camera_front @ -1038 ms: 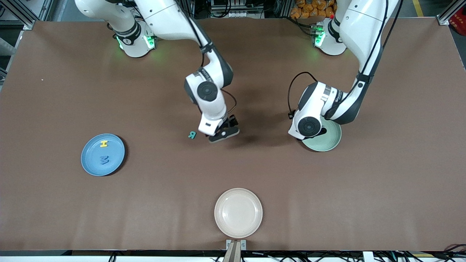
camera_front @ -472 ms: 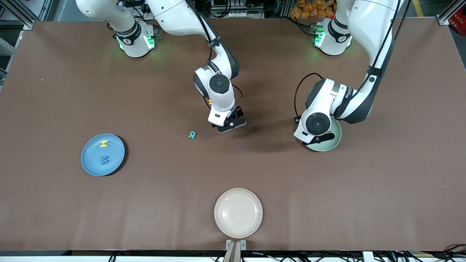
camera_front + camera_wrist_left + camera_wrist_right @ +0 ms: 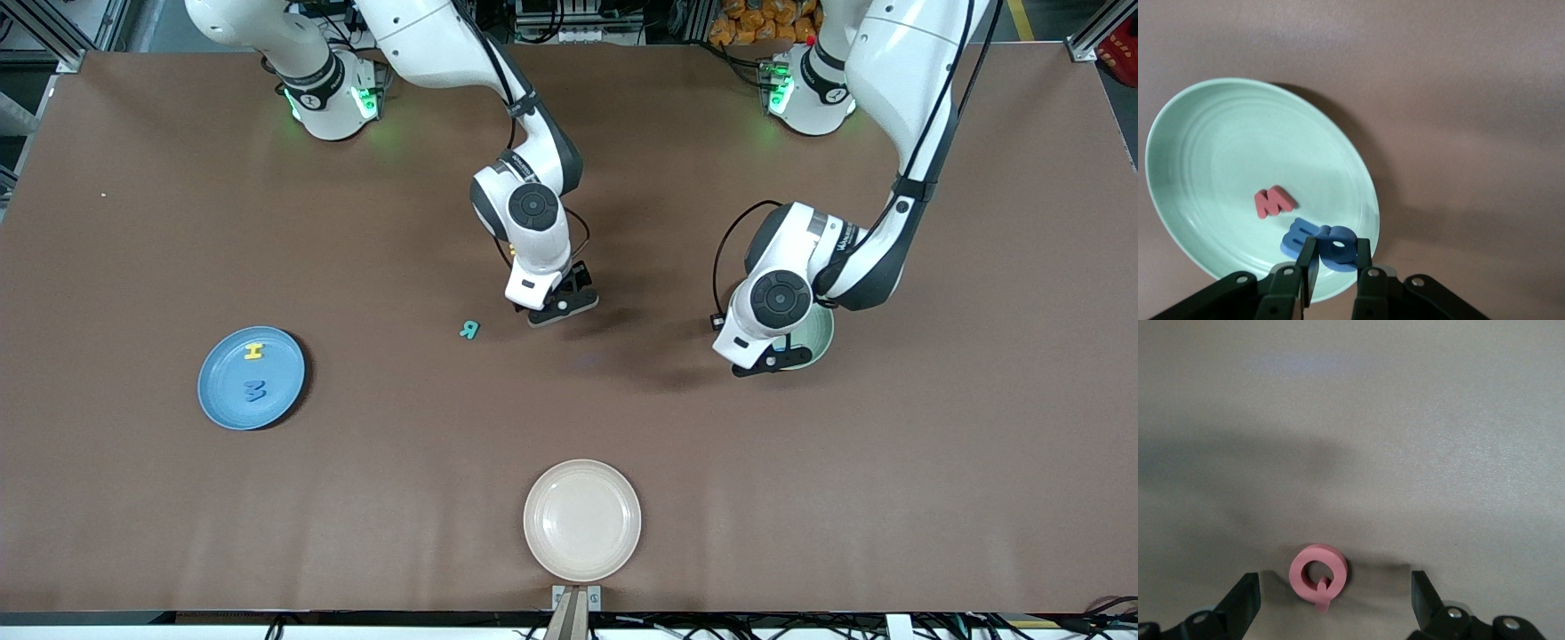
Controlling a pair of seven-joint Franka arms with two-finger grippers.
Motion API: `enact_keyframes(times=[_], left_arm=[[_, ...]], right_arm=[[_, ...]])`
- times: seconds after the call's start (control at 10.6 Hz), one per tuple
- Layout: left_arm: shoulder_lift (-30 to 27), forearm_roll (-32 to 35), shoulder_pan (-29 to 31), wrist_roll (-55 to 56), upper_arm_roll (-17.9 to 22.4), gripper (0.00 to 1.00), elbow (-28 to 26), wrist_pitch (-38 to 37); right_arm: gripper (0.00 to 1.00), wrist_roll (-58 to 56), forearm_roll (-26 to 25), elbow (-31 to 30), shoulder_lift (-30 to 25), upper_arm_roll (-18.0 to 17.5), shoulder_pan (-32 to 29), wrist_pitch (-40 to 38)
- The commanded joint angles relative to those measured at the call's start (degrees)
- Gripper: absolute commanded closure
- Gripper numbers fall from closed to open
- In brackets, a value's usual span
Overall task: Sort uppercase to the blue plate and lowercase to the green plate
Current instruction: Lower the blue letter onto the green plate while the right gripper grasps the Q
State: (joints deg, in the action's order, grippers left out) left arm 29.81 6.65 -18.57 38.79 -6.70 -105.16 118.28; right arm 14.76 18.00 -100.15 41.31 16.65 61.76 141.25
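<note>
Notably, the left wrist view shows what the front view hides: the green plate (image 3: pixel 1198 133) carries a red w (image 3: pixel 1273 201) and a blue m (image 3: pixel 1297 239), and the left gripper (image 3: pixel 1333 272) has its fingers pinched on a blue a (image 3: pixel 1336 245) at the plate's rim. In the front view the left arm's wrist covers most of the green plate (image 3: pixel 820 336), and only the black fingers of the left gripper (image 3: pixel 772 363) show at the plate's edge nearest the front camera.

The right wrist view alone shows a pink Q (image 3: pixel 1318 572) lying flat on the table, between the widely parted fingers of the right gripper (image 3: pixel 1335 603), which holds nothing. In the front view the right gripper (image 3: pixel 562 307) hangs low over the middle of the table, its wrist pointing downward, and the Q is hidden beneath it.

A teal R (image 3: pixel 469 330) lies on the table just beside the right gripper, toward the right arm's end. The blue plate (image 3: pixel 222 400), well apart toward that same end, holds a yellow H (image 3: pixel 255 352) and a blue M (image 3: pixel 256 389), the M nearer the front camera. A cream plate (image 3: pixel 542 542) sits at the table's edge nearest the front camera.
</note>
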Motion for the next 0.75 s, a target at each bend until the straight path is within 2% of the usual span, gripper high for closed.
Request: enact_keyframes(times=[0.0,0.66], left_arm=[[0.86,2.41,1.34,-1.35,-0.33,0.91,-0.13,2.82],[0.61,2.32,1.61,-0.29,-0.33,0.91,-5.23,1.43]], right_arm=[[0.0,0.36,1.43,0.39,0.78,0.22,0.11,0.52],[0.0,1.94,1.34,1.71,1.49,0.22,0.03,0.34]])
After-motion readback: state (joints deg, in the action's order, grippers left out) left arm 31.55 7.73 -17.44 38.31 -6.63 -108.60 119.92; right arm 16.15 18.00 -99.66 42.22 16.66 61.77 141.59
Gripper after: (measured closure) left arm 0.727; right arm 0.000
